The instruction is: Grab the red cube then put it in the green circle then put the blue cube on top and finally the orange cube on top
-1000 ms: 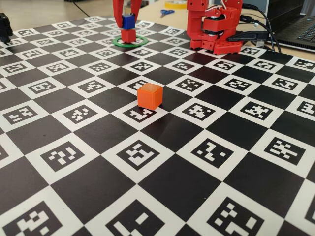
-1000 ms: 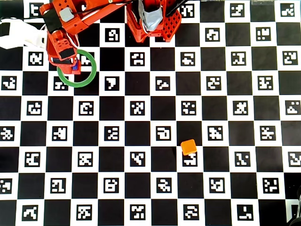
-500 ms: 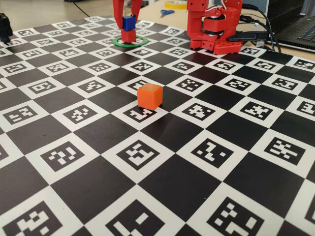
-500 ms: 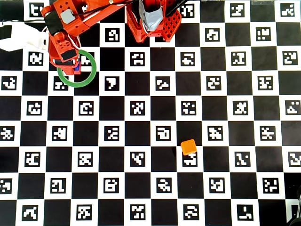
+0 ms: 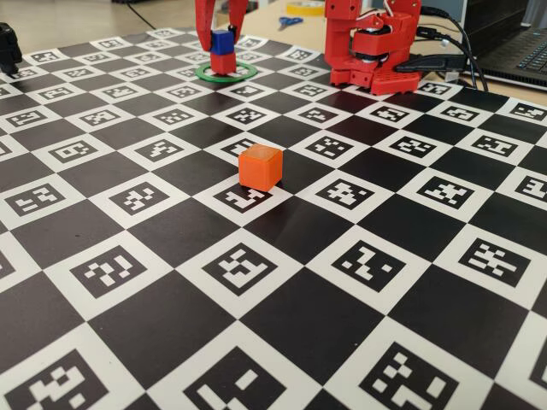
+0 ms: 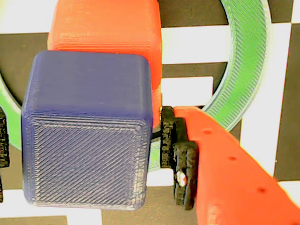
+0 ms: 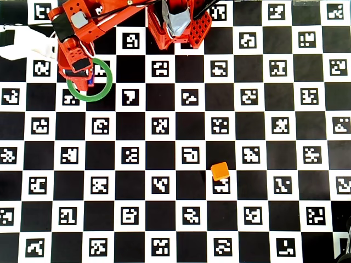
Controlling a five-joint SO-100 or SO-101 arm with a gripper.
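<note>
Over the green circle [image 5: 226,73], the claw [image 5: 221,36] points down, fingers parted, straddling the blue cube [image 5: 222,40] unclamped.

The blue cube [image 6: 86,133] fills the left side, sitting on the red cube [image 6: 108,28], which peeks out behind it. The tool's orange finger [image 6: 225,168] is just right of the blue cube, with a small gap. The green circle [image 6: 246,70] curves behind them.
</note>
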